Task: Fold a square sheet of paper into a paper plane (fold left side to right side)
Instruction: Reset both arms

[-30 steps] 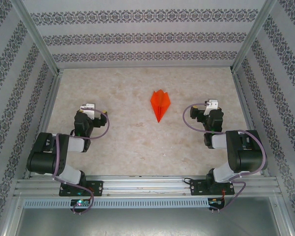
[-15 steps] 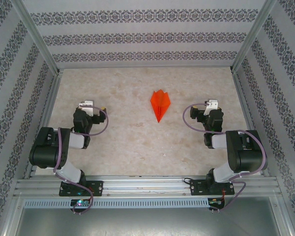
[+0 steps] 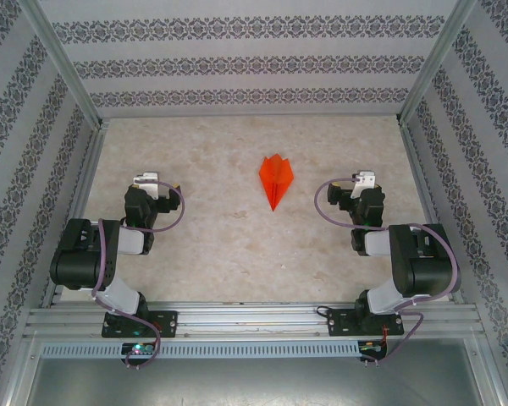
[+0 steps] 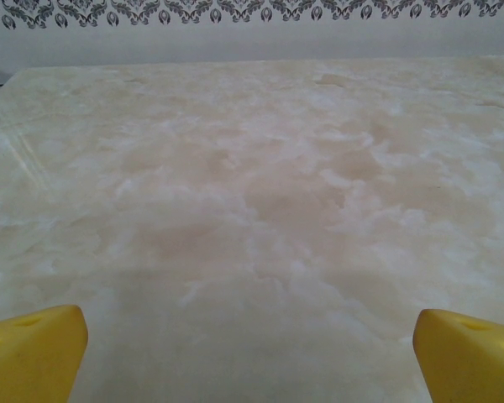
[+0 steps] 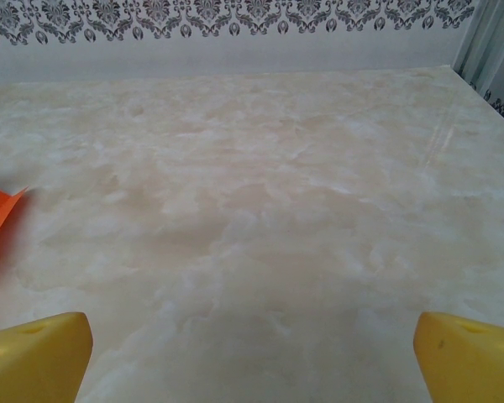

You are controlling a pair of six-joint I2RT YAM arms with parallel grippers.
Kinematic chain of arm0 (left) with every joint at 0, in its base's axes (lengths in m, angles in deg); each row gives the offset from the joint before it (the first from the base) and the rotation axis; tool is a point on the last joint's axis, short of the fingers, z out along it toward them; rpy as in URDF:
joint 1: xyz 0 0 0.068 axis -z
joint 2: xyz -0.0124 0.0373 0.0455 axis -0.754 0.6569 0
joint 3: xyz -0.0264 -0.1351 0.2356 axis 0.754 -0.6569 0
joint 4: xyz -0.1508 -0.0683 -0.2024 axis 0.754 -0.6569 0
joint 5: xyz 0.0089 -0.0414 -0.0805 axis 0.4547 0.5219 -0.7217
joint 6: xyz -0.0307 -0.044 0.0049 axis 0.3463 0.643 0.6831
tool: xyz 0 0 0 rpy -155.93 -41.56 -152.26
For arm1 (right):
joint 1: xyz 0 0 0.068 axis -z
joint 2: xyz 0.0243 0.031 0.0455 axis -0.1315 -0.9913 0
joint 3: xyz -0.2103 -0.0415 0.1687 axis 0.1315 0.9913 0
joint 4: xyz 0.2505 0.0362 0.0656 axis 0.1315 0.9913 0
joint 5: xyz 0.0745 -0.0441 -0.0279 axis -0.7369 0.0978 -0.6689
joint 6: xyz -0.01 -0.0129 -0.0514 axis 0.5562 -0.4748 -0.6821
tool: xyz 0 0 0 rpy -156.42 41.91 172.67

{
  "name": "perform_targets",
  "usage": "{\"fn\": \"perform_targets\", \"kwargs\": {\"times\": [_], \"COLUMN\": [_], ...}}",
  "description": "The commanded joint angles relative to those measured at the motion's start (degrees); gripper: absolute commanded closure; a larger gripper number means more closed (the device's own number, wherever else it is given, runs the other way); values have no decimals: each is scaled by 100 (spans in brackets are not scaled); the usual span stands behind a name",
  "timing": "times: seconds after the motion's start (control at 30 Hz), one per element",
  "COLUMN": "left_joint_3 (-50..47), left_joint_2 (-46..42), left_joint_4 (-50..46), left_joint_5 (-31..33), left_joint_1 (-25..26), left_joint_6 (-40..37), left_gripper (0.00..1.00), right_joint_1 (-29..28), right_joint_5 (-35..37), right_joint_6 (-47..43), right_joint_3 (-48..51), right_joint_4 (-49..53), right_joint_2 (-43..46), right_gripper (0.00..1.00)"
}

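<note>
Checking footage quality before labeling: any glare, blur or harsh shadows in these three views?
Top external: even, soft light, the paper plane crisp, no hard shadows. Left wrist: faint glare streaks on the table at left, yellow fingertips slightly soft. Right wrist: a similar streak at far right, mild shadow in the foreground.

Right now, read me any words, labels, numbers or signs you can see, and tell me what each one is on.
There is no readable text.
The paper plane is plain orange-red and unmarked.
The walls carry bands of dark ornament, a pattern and not letters.
The table is marbled beige with no marks.
The left arm and right arm show no label large enough to read.
</note>
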State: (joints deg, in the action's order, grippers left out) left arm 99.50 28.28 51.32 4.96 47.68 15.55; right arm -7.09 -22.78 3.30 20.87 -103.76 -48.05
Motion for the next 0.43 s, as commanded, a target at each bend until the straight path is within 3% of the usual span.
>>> {"fn": "perform_targets", "kwargs": {"times": [0.0, 0.4], "left_joint_3": [-11, -11], "left_joint_2": [-30, -30], "left_joint_4": [-130, -132], "left_joint_5": [-35, -34], "left_joint_1": [-42, -41], "left_joint_6": [89, 92], "left_gripper": [0, 0], "right_joint_1": [-65, -65], "right_joint_5": [83, -126], "right_joint_6": [-57, -119], "right_joint_3": [-111, -153], "right_joint_4": [-8, 56], "right_joint_2": [23, 22], "right_gripper": [2, 2]}}
